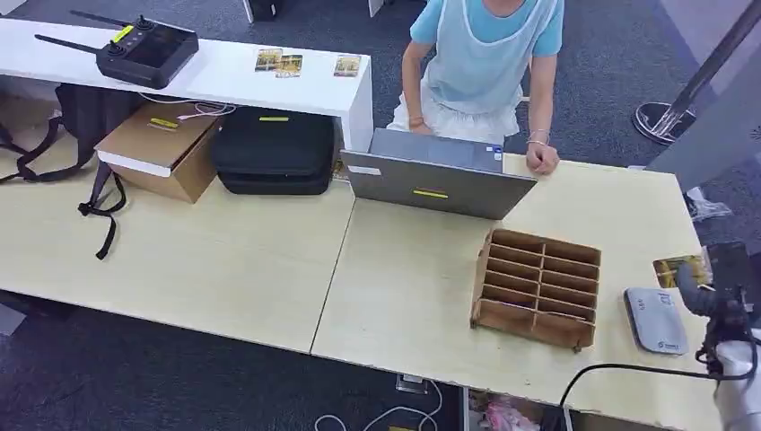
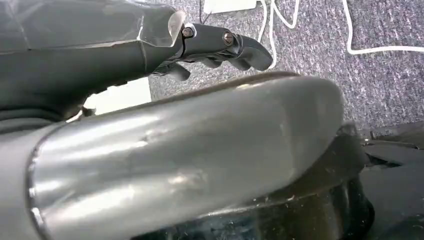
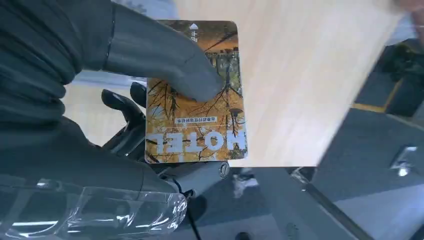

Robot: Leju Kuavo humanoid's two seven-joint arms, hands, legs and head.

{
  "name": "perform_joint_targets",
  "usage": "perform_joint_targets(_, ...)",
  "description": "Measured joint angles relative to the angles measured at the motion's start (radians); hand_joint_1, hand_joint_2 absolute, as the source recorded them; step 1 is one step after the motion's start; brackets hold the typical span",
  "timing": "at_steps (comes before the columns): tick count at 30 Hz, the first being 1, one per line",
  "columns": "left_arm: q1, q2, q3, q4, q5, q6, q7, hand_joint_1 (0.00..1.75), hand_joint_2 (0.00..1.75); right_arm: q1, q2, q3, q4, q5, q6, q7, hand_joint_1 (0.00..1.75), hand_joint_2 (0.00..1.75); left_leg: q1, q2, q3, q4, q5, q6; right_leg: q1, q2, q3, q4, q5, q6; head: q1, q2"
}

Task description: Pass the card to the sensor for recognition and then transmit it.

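Pale wood-grain surface (image 1: 269, 260) lies under the right hand (image 3: 150, 100), whose thick grey thumb pins a glossy rectangular hotel card (image 3: 200, 120); the rounded grey sensor (image 1: 655, 321) sits just beside. Left hand (image 2: 215, 47) curls empty.

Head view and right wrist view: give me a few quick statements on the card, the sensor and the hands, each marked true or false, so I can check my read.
1. The right hand holds the card, thumb pressed on its face. True.
2. The card lies flat on the sensor. False: it is in the hand, apart from the grey sensor pad.
3. The card reads HOTEL. True.
4. The wooden organizer stands between the laptop and the person. False: it stands on the robot's side of the laptop.
5. The left hand holds a second card. False: it holds nothing, fingers curled over carpet.
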Motion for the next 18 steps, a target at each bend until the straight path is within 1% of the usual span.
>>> perform_joint_targets(6, 0.0, 0.0, 0.008, 0.0, 0.0, 0.0, -0.009, 0.0, 0.0, -0.163, 0.063, 0.063, -0.008, 0.06, 0.0, 0.025, 1.75, 1.75, 0.0, 0.001, 0.002, 0.0, 0.001, -0.001, 0.0, 0.002, -0.001, 0.001, 0.0, 0.0, 0.0, 0.0)
perform_joint_targets(10, 0.0, 0.0, 0.014, 0.0, -0.005, 0.0, -0.015, 0.0, 0.0, -0.271, 0.127, 0.133, -0.008, 0.135, -0.032, 0.055, 1.75, 1.75, 0.0, 0.001, 0.002, 0.0, 0.002, -0.002, 0.0, 0.002, -0.001, 0.003, 0.0, 0.0, 0.0, 0.0)
perform_joint_targets(12, 0.0, -0.001, 0.017, 0.0, -0.007, 0.0, -0.015, 0.0, 0.0, -0.323, 0.157, 0.165, -0.008, 0.176, -0.061, 0.075, 1.75, 1.75, 0.0, 0.001, 0.001, 0.0, 0.002, -0.002, 0.0, 0.002, -0.002, 0.003, 0.0, 0.0, 0.0, 0.0)
perform_joint_targets(14, 0.0, -0.001, 0.024, 0.0, -0.013, 0.0, -0.015, 0.0, 0.0, -0.381, 0.2, 0.222, -0.008, 0.241, -0.096, 0.109, 1.75, 1.75, 0.001, 0.003, 0.001, 0.0, 0.002, -0.003, 0.0, 0.004, -0.004, 0.004, 0.001, -0.002, 0.0, 0.0)
perform_joint_targets(16, -0.001, -0.001, 0.026, 0.0, -0.014, 0.0, -0.015, 0.0, 0.0, -0.429, 0.229, 0.267, -0.007, 0.262, -0.106, 0.126, 1.75, 1.75, 0.001, 0.003, 0.001, 0.0, 0.003, -0.003, 0.001, 0.004, -0.004, 0.003, 0.001, -0.002, 0.0, 0.0)
perform_joint_targets(18, -0.001, -0.001, 0.029, 0.001, -0.016, 0.0, -0.015, 0.0, 0.0, -0.458, 0.248, 0.295, -0.007, 0.264, -0.107, 0.128, 1.75, 1.75, 0.001, 0.001, 0.001, 0.0, 0.003, -0.004, 0.001, 0.001, -0.004, 0.004, 0.001, -0.002, 0.0, 0.0)
